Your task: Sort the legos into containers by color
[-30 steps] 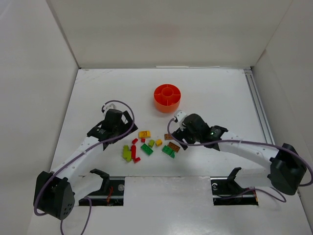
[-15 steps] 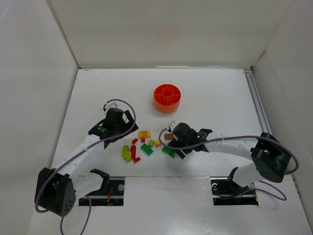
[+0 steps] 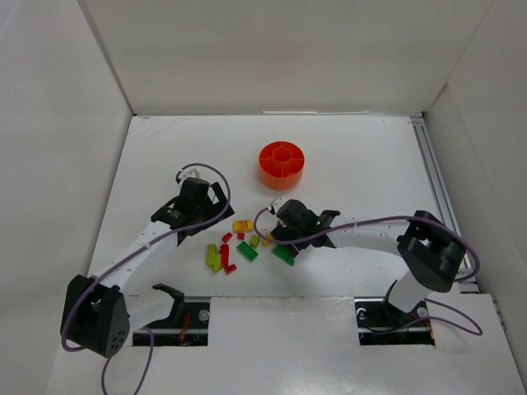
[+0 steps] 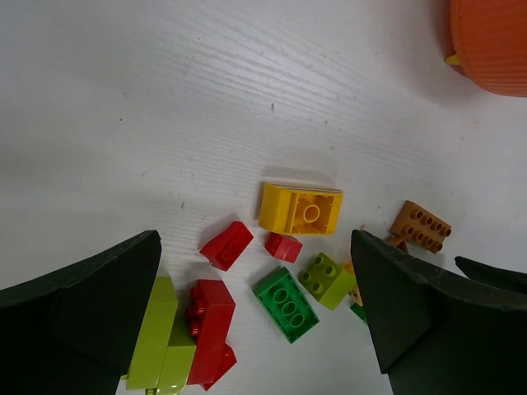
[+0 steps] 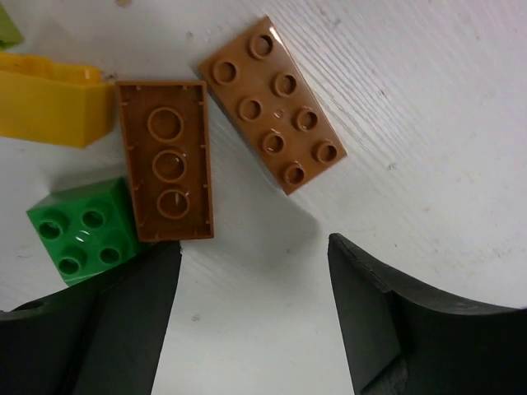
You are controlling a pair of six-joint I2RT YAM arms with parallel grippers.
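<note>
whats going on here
Two robot arms are sorting bricks by colour into an orange dish. The right arm hangs low over two brown bricks, jaws open, nothing gripped. The left arm hovers over the loose pile with jaws wide open. All the bricks in view lie on the table.

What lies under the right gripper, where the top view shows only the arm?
The wrist view shows a studs-up brown brick and a flipped brown brick, with a green brick and yellow brick alongside. The right gripper stands open, empty. Its fingers hide the table beneath them.
</note>
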